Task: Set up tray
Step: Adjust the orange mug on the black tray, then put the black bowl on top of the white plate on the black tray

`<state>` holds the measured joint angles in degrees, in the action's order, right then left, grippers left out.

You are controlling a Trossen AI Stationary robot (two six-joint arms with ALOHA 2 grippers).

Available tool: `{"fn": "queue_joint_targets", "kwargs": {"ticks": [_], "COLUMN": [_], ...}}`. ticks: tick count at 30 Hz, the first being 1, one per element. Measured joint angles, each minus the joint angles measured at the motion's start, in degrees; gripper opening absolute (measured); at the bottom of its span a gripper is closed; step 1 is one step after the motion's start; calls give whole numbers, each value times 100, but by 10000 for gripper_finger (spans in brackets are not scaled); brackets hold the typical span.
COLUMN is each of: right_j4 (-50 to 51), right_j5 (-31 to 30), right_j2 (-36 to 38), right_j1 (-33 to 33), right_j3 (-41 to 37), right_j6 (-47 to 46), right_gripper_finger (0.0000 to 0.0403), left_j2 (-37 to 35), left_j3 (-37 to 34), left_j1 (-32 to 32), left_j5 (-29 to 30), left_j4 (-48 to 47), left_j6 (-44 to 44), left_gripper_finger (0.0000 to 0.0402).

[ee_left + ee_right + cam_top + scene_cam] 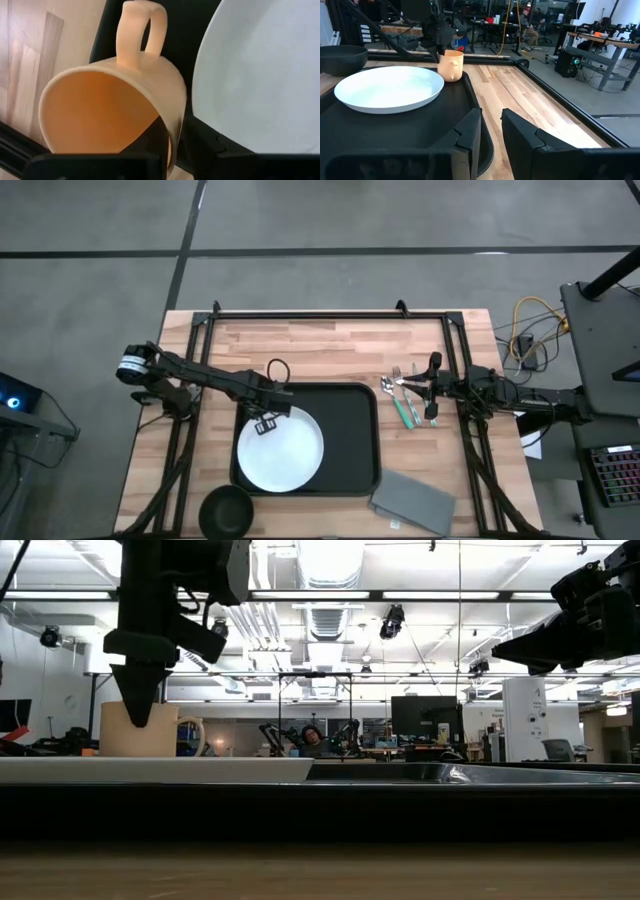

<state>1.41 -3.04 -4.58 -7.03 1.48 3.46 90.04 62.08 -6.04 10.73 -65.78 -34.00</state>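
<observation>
Tray (pixel 350 435) carries white plate (pixel 281 450) and cream mug (pixel 451 65). Left gripper (pixel 268 420) straddles the mug's wall, fingers narrowly parted. Right gripper (pixel 428 392), beside the tray, jaws narrowly apart, empty.

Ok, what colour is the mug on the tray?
Pale peach, almost cream. The mug shows best in the left wrist view.

Large black rectangular tray (pixel 355 442): smooth, semi-gloss plastic. Round white plate (pixel 281 451): glossy ceramic. Table (pixel 330 345): matt pale wood planks.
</observation>
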Motion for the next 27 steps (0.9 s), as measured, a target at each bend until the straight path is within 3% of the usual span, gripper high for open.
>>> {"fn": "queue_joint_targets", "kwargs": {"ticks": [12, 27], "right_j4": [0, 0], "right_j5": [-1, -1], "right_j2": [0, -2], "right_j1": [0, -2], "right_j3": [0, 1], "right_j6": [0, 0], "right_gripper_finger": [68, 68], "left_j2": [0, -175], "left_j3": [14, 419], "left_j1": [4, 4], "left_j5": [-16, -12], "left_j4": [-14, -528], "left_j6": [-22, -24], "left_gripper_finger": [120, 125]}}
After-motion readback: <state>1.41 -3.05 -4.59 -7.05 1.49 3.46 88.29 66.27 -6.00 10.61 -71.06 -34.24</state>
